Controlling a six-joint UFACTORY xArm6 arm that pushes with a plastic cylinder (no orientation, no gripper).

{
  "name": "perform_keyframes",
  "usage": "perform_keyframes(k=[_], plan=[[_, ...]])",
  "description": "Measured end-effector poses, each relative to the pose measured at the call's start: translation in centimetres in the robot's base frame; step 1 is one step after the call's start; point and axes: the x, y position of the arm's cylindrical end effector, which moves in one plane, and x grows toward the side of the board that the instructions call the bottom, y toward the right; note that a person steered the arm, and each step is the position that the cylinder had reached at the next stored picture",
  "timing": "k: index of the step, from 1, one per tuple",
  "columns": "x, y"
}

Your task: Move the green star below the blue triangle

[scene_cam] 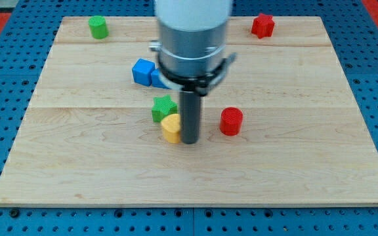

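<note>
Presently we are lining up: the green star (164,107) sits just below the blue triangle (159,80), which our arm perhaps half hides; my tip (190,140), jawless, stands below-right of the star, touching the yellow block (171,127); only small nudges remain.

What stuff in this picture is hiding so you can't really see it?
- Blue triangle, camera view: mostly behind my arm's grey body; its shape cannot be confirmed.
- Yellow block: its right side sits behind the rod, shape unclear.
- My tip: whether it touches the yellow block cannot be told.
- Green star: its lower edge is covered by the yellow block.
</note>
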Motion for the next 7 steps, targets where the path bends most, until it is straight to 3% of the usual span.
perform_keyframes(k=[2, 3, 5, 7], plan=[[0.0, -9.5], [0.0, -8.9], [1.5, -0.1], [-1.3, -1.3]])
